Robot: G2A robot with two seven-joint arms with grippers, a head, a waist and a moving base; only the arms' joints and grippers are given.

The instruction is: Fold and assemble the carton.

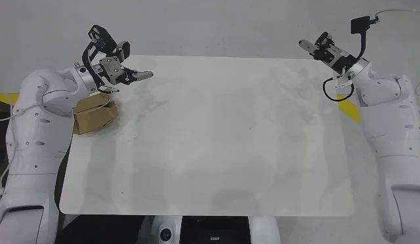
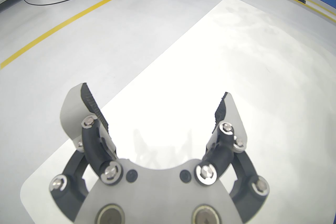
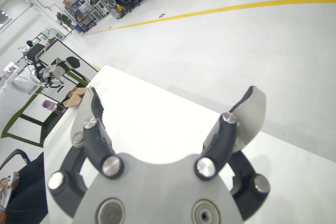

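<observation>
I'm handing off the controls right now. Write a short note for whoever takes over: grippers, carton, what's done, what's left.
Left gripper: open, empty, above the table near its far left corner.
Right gripper: open, empty, near the far right corner.
Carton: at the table's left edge, under the left arm, touched by neither gripper.
Done: it looks partly formed at most; how far is hard to tell.
Left: grasp it, bring it inward, finish folding and assembling.
</observation>
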